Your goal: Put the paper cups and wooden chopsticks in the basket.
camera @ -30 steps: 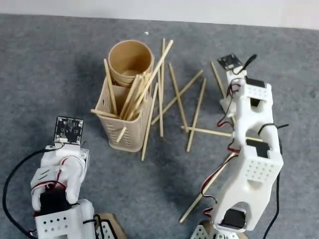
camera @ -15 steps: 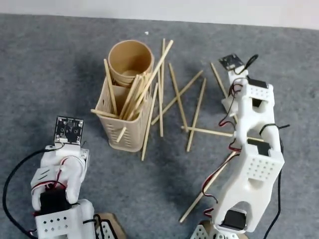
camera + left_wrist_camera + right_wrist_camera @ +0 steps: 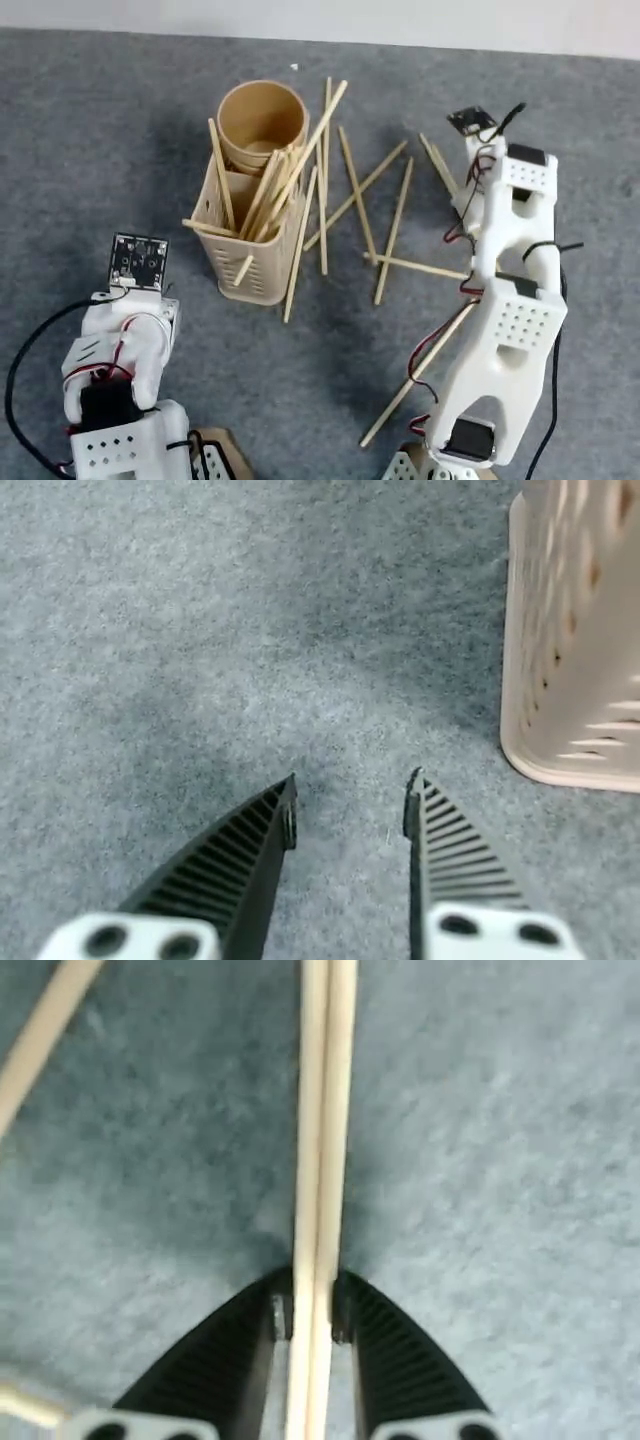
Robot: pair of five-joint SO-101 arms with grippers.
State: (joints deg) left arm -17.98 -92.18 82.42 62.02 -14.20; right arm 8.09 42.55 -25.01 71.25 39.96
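Note:
A beige slotted basket [image 3: 243,245] stands on the grey carpet with a brown paper cup [image 3: 262,122] upright in its far end and several wooden chopsticks [image 3: 268,190] leaning in it. More chopsticks [image 3: 357,195] lie scattered to its right. My right gripper [image 3: 308,1318] is shut on a pair of chopsticks [image 3: 320,1150] that lie side by side on the carpet; in the high view they show beside the right arm [image 3: 510,205] as a short stick [image 3: 440,165]. My left gripper [image 3: 350,810] hovers open over bare carpet, with the basket's wall [image 3: 575,650] close beside it.
A long chopstick [image 3: 415,375] lies diagonally by the right arm's base, and another chopstick [image 3: 420,266] runs under that arm. One more chopstick [image 3: 45,1030] crosses near the held pair. Open carpet stretches left of the basket.
The right arm's wrist has shifted a little toward the far right, and the chopsticks at its gripper have turned slightly. The left arm has not moved.

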